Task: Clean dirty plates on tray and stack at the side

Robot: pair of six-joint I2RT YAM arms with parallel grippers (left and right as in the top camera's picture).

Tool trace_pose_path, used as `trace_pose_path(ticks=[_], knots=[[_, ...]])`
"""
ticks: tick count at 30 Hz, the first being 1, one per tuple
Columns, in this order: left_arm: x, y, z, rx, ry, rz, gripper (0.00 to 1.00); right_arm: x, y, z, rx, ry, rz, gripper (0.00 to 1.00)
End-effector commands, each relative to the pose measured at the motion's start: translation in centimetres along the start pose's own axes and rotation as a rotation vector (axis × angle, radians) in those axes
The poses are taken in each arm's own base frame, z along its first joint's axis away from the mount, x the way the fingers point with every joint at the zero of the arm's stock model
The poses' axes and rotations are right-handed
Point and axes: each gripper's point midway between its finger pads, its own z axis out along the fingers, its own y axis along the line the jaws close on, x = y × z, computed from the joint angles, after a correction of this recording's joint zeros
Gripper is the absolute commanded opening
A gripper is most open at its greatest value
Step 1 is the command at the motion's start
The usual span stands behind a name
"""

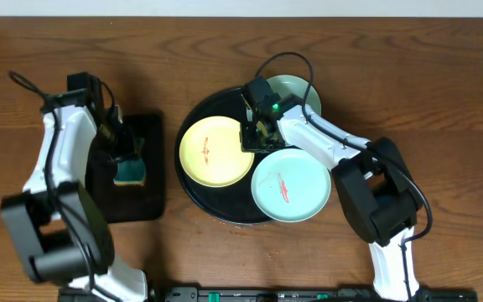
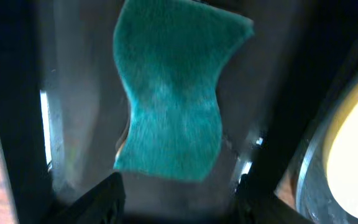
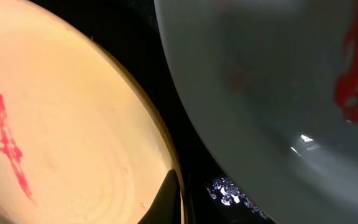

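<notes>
The left gripper (image 2: 178, 190) hangs with its fingers spread and nothing between them, just short of a teal, waisted rectangular sponge (image 2: 169, 93). The sponge rests on a small rectangular black tray (image 1: 137, 201) left of the large round black tray (image 1: 216, 203). It lies straight ahead of the fingertips with its long axis running away from them, so the jaws would close across its narrow waist. That arm folds steeply down over it.

The right gripper (image 1: 258, 134) sits low over the round tray's middle, one dark fingertip at the right rim of the pale yellow round plastic plate (image 1: 216, 151), which is smeared red. Whether it pinches that rim I cannot tell. A light aqua plate (image 1: 290, 186), also smeared, lies at the round tray's near right, and a mint plate (image 1: 298, 88) at its far edge, partly under the right arm. None is stacked aside yet. The right arm is nearer the plates.
</notes>
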Motion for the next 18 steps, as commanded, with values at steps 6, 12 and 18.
trace_pose_path(ticks=[6,12,18], knots=[[-0.8,0.5,3.9,-0.011,0.051,0.03,0.47,0.7,0.1,1.5,0.021,0.02,-0.025,0.01],[-0.6,0.6,5.5,-0.015,0.089,0.036,0.42,0.7,0.1,1.5,0.019,0.019,-0.025,0.01],[-0.4,1.2,7.0,-0.04,0.117,0.035,0.35,0.6,0.2,1.5,0.018,0.017,-0.026,0.01]])
